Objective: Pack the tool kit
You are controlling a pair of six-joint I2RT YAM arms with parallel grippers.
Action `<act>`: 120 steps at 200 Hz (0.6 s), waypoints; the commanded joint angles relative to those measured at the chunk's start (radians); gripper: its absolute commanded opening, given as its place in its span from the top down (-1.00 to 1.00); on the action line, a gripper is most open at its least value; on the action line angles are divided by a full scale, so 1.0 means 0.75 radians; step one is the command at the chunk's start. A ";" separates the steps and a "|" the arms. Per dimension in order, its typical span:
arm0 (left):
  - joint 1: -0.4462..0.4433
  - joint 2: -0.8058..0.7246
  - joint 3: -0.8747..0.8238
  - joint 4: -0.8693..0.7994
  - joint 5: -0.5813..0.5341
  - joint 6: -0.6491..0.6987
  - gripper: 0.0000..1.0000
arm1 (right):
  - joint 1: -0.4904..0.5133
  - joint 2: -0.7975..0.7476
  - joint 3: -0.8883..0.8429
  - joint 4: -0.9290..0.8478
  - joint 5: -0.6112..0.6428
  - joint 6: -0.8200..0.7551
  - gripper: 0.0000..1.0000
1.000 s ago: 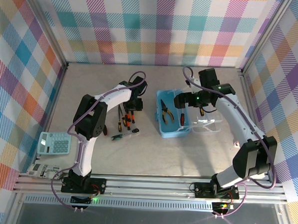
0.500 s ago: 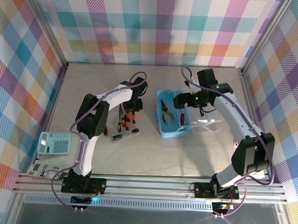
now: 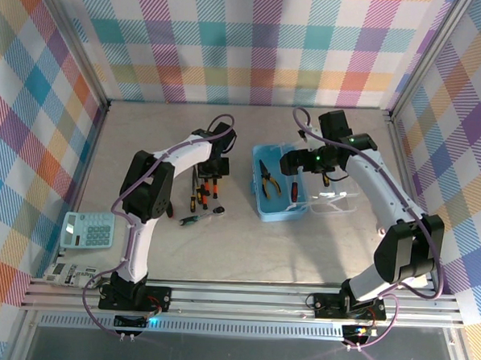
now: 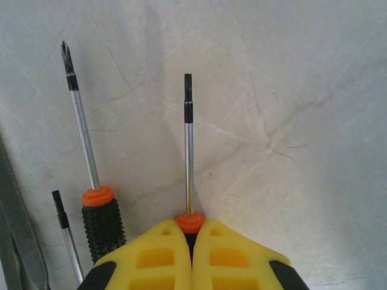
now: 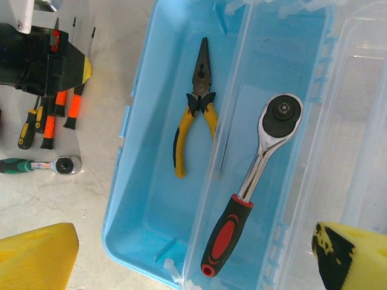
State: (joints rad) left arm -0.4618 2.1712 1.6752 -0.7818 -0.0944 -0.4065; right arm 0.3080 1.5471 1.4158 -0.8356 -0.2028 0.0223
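The tool kit's light-blue box stands open at mid-table, its clear lid folded out to the right. Inside lie yellow-handled pliers and a red-and-black ratchet wrench. My right gripper hovers open above the box, nothing between its fingers. Left of the box, my left gripper is shut on a screwdriver, the pads closed on its handle just behind the orange collar. A black-handled screwdriver lies beside it to the left.
Several more screwdrivers and a small green-handled ratchet lie on the table left of the box. A calculator sits at the near left edge. Checkered walls enclose the table.
My left gripper has closed onto the screwdriver's handle. The right arm has barely moved above the box.
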 commanded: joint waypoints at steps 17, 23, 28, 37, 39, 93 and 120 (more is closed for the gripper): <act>0.000 -0.197 -0.051 -0.012 0.166 0.039 1.00 | 0.001 -0.100 0.053 -0.041 -0.051 0.001 -0.98; 0.002 -0.231 -0.060 0.003 0.216 0.037 1.00 | 0.002 -0.108 0.050 -0.040 -0.069 0.001 -0.98; 0.003 -0.259 -0.070 0.023 0.270 0.035 1.00 | 0.002 -0.115 0.050 -0.039 -0.086 0.001 -0.98; 0.004 -0.309 -0.088 0.065 0.359 0.021 1.00 | 0.001 -0.127 0.046 -0.037 -0.120 0.005 -0.98; 0.005 -0.320 -0.090 0.070 0.378 0.018 1.00 | 0.002 -0.130 0.045 -0.035 -0.128 0.005 -0.98; -0.028 -0.504 -0.132 0.326 0.772 -0.135 1.00 | 0.048 -0.171 -0.015 0.142 -0.374 0.143 -0.98; -0.063 -0.553 -0.178 0.529 0.883 -0.251 1.00 | 0.106 -0.150 -0.036 0.280 -0.448 0.240 -0.76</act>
State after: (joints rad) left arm -0.4816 1.7866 1.5860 -0.5430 0.4229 -0.4942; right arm 0.3527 1.4376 1.4128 -0.7456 -0.4282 0.1196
